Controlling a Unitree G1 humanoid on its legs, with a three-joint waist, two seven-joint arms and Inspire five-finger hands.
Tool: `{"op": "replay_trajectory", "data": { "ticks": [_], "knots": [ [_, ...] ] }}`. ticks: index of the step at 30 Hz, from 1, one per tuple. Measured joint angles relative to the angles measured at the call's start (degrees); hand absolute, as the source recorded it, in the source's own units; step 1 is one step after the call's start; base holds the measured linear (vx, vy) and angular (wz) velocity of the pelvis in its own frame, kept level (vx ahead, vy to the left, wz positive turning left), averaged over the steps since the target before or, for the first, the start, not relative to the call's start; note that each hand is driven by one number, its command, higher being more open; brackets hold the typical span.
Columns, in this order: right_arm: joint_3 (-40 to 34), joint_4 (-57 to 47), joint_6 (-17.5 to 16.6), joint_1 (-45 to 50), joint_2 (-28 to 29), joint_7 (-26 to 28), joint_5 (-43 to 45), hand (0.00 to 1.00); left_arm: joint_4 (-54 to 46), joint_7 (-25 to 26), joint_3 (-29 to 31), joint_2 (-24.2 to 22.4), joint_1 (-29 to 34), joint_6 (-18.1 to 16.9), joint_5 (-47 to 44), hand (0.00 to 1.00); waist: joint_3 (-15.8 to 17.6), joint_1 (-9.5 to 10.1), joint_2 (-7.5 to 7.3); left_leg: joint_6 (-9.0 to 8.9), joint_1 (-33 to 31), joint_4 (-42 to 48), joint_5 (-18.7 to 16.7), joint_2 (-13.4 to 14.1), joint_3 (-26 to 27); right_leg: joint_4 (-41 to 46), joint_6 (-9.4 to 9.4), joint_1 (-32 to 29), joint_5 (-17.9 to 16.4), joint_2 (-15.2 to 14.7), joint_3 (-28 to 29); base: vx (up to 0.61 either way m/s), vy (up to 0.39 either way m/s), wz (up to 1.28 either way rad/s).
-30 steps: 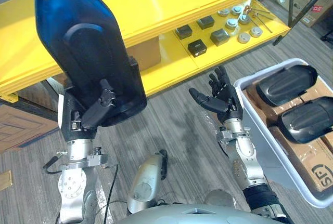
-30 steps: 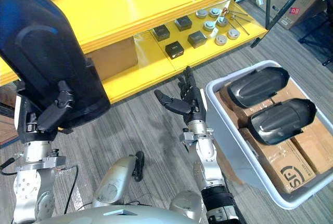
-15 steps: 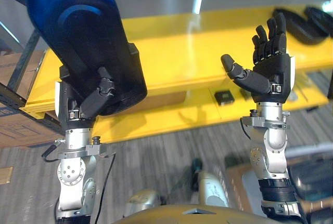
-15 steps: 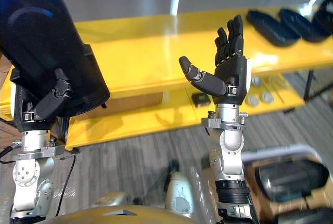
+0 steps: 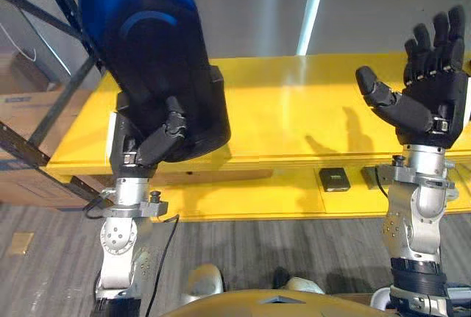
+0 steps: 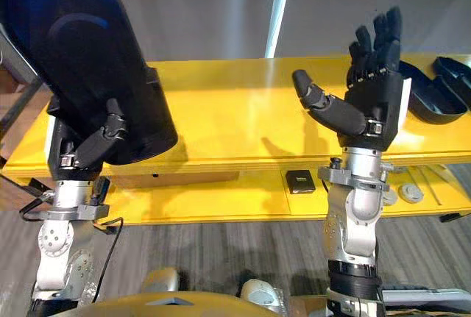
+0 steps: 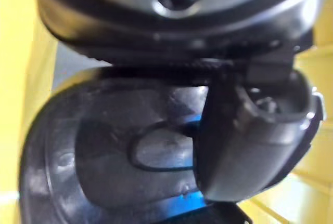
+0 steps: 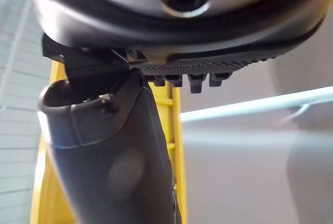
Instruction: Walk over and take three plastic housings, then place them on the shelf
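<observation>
plastic housing (image 5: 151, 59) still grasped upright by left robot hand (image 5: 163, 137) before yellow shelf (image 5: 294, 111); right robot hand (image 5: 434, 96) stays released, raised. camera has shifted; two housings (image 6: 441, 100) lie at the shelf's right end.

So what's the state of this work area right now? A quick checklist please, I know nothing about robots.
Surface: yellow shelf top, mostly bare in front of the robot.
Job's things: one black plastic housing held up over the shelf; two more housings lying at the top board's right end.
Clutter: small black box and round metal parts on the lower board.
Hands: left hand curled round its housing; right hand raised, open, holding nothing.
Cables: a thin black one along the left arm.
Surroundings: cardboard box left of the shelf; grey plank floor.
</observation>
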Motion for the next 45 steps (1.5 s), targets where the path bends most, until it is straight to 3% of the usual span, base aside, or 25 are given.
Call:
{"op": "replay_trajectory", "data": {
  "ticks": [3, 5, 12, 15, 18, 21, 24, 30, 38, 45],
  "knots": [
    [0.0, 0.0, 0.2, 2.5, 1.4, -2.7, 0.1, 1.00, 0.0, -0.8, -2.5, 1.1, -3.2, 2.8, 0.3, 0.00, -0.4, -1.81, -0.99, 1.60, 2.2, -6.6, 3.0, -3.7, 2.2, -2.9, 2.72, 0.0, 2.7, -2.8, 0.7, 0.16, 0.170, -0.06],
    [-0.1, 0.0, 0.4, 3.6, 1.6, -3.4, 0.1, 1.00, 0.0, -1.1, -3.6, 1.1, -4.2, 5.7, 0.5, 0.00, -0.4, -2.15, -1.39, 2.09, 3.8, -8.7, 3.3, -4.7, 3.5, -3.6, 3.42, 0.2, 3.2, -3.5, 1.8, 0.10, 0.109, -0.22],
    [0.1, -1.0, 1.7, 7.2, 4.9, -4.7, -0.5, 1.00, 0.2, 1.9, -9.3, 4.6, -11.3, 16.1, 4.8, 0.00, -0.7, -4.89, -4.31, 2.22, 4.7, -11.5, 3.1, -5.4, 6.7, -5.4, 4.14, -1.0, 3.8, -3.5, 4.2, 0.03, 0.025, -0.19],
    [0.0, -1.0, 2.4, 7.5, 4.9, -4.7, -0.6, 1.00, 2.8, 3.3, -11.2, 5.3, -16.7, 18.6, 4.9, 0.00, -0.7, -6.22, -4.24, 2.12, 4.6, -11.5, 2.9, -5.3, 8.3, -5.9, 4.13, -1.8, 4.4, -3.2, 5.8, -0.01, -0.007, -0.31],
    [-0.2, -1.1, 2.8, 7.9, 4.9, -3.1, -0.5, 1.00, 8.7, 8.4, -11.8, 5.6, -25.0, 21.6, 4.9, 0.00, -0.7, -9.05, -4.17, 1.99, 4.7, -11.4, 2.2, -4.9, 11.3, -6.7, 4.10, -3.0, 5.4, -2.7, 8.8, -0.04, -0.014, -0.42],
    [-0.3, -1.1, 2.8, 9.1, 4.9, -0.4, -0.1, 1.00, 14.0, 12.3, -11.5, 5.9, -29.7, 22.4, 4.6, 0.00, -0.6, -10.24, -4.12, 1.99, 4.9, -11.3, 1.7, -4.4, 13.9, -6.8, 4.04, -4.1, 5.9, -2.2, 11.4, -0.04, -0.023, -0.51],
    [0.6, -1.1, 4.6, 9.7, 3.9, 5.0, 2.9, 1.00, 21.1, 17.1, -9.9, 7.1, -35.2, 23.6, 3.9, 0.00, 0.3, -12.56, -3.45, 1.86, 5.7, -11.2, 1.1, -4.1, 17.0, -7.1, 4.16, -5.0, 6.6, -1.5, 14.7, -0.06, -0.026, -0.53],
    [6.9, -1.1, 5.1, 13.5, 3.7, 8.8, 6.8, 1.00, 27.4, 23.2, -9.0, 7.4, -44.1, 27.4, -4.6, 0.00, 3.2, -14.86, -2.00, 1.85, 5.8, -10.6, 0.4, -3.7, 20.3, -7.9, 4.21, -6.1, 7.8, -0.8, 18.0, -0.07, -0.029, -0.30],
    [18.5, -1.1, 6.8, 18.1, 5.8, 12.3, 6.3, 1.00, 36.4, 25.1, -8.5, 6.6, -45.7, 33.7, -13.9, 0.00, 5.0, -17.12, -1.55, 1.63, 6.4, -11.7, 0.9, -3.5, 21.6, -7.9, 4.15, -6.6, 8.2, -0.2, 19.2, -0.05, -0.038, -0.10],
    [20.8, -5.0, 7.7, 18.7, 6.2, 10.5, 6.1, 1.00, 36.4, 25.3, -8.3, 6.3, -46.3, 31.7, -18.9, 0.00, 5.9, -16.75, -1.86, 1.85, 5.6, -11.5, 1.2, -3.6, 21.3, -8.0, 4.28, -7.2, 8.5, -0.3, 19.0, -0.07, -0.029, 0.02]
  ]
}}
